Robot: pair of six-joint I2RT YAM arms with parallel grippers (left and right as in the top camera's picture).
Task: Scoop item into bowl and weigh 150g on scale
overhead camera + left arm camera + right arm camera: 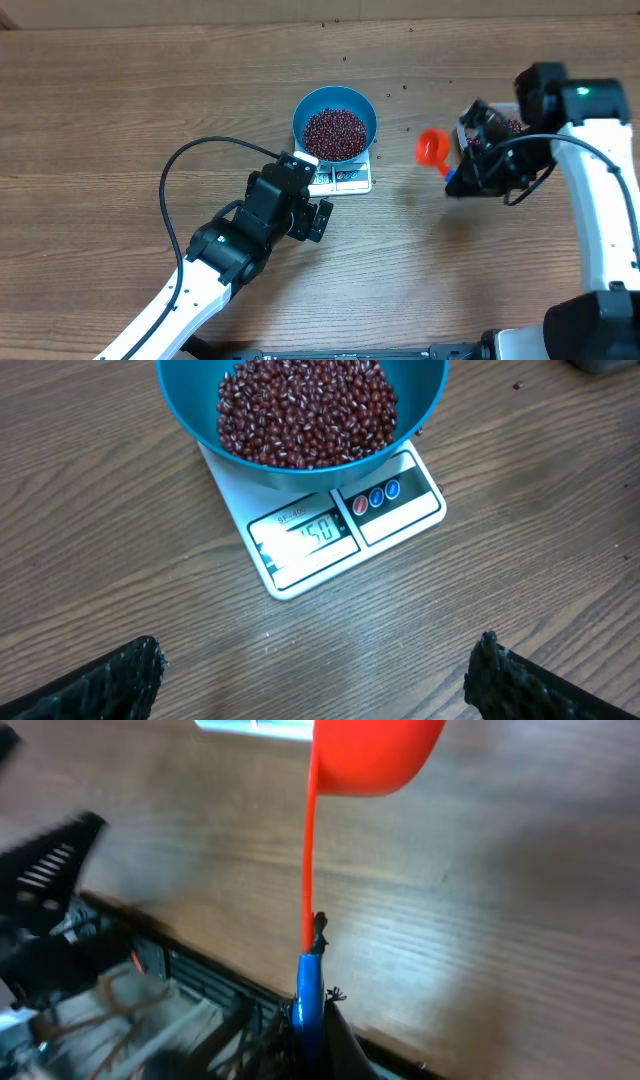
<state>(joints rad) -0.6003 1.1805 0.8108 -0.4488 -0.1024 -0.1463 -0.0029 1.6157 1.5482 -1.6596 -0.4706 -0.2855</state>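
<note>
- Your left gripper (pixel 315 678) hangs just short of the scale (pixel 400 510), fingers spread wide with nothing between them.
- The blue bowl (pixel 298 118) sits on the scale, with the beans (pixel 334 133) heaped inside it.
- A red scoop (pixel 432 148) is to the right of the scale, apart from it and tipped on its side.
- Your right gripper (pixel 308 972) is clamped tight on the scoop's thin handle.

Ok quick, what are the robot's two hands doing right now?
Left gripper: open, holding nothing.
Right gripper: shut on the red scoop by its handle.
</note>
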